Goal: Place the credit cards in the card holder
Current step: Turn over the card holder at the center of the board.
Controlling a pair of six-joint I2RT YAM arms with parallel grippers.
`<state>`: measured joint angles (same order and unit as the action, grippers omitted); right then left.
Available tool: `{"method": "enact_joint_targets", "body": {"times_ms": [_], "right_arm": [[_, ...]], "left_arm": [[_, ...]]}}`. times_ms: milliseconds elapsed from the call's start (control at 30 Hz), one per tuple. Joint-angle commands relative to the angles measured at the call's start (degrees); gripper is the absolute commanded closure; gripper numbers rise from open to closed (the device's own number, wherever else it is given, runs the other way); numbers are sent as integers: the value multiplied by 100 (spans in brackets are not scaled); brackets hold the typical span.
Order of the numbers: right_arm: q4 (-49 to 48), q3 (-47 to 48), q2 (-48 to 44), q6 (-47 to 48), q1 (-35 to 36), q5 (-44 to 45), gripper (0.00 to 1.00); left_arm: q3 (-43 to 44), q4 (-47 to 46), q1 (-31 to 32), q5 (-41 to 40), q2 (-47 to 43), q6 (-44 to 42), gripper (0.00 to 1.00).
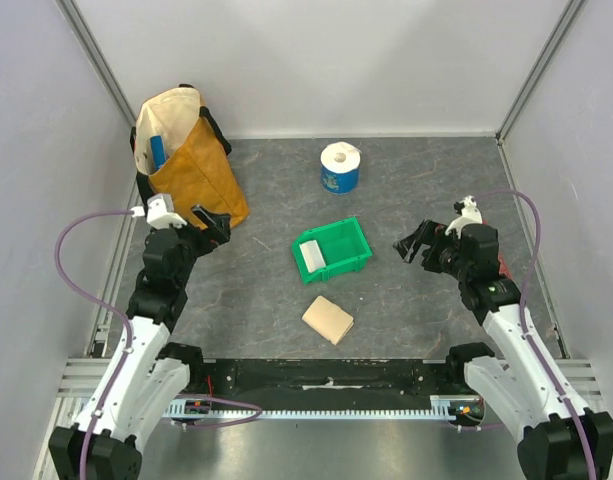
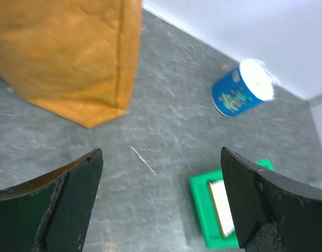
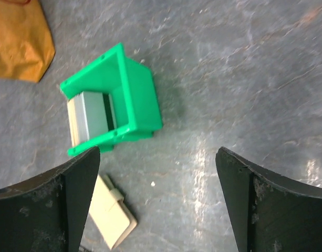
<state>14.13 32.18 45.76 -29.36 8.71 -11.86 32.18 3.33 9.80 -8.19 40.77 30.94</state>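
- Both grippers, left (image 1: pixel 216 224) and right (image 1: pixel 414 244), hang open and empty, well apart from everything.
- Cards (image 1: pixel 312 255) sit at one end of the bin (image 1: pixel 354 240); the holder (image 1: pixel 328 319) lies folded near it, not touching.
- No step looks begun; the next move calls for reaching a card between the bin's walls.

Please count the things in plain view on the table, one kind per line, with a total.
Orange paper bag: 1
Blue and white tub: 1
Green bin: 1
Stack of cards in the bin: 1 (single cards cannot be counted)
Tan card holder: 1
Total: 5
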Motion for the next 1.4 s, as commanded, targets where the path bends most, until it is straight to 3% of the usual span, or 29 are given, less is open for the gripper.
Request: {"method": "enact_joint_targets", "body": {"times_ms": [0,133,267,467,567,767,1033,1367], "right_arm": [[748,-150,-505,-16,-10,-941,2],[1170,-615,-1006,-209,25,-1186,7],[1223,-1099,-1297,-526,227,-1486,13],[276,-1662,-1000,-1272,1148,-1276,21],[-102,-1663,-613,-1711,1781,-750,23],[-1560,-2137,125,-2863,3047,-134,24],[-3134,-2384,1241,-3602,3733,201,27],[-3759,-1988,2024,-3594,4297,711,41]], "left_arm": [[-378,195,-5,1798,-517,730,5],[-775,289,4,2619,-764,976,10],[-854,879,415,2726,-685,897,10],[-951,1258,2760,611,-150,1062,10],[-1047,1004,3272,476,176,1230,12],[-1223,143,3634,686,975,1397,18],[-1338,-1158,3783,1064,2065,1591,24],[-1267,-2064,3968,1565,2997,1714,42]]}}
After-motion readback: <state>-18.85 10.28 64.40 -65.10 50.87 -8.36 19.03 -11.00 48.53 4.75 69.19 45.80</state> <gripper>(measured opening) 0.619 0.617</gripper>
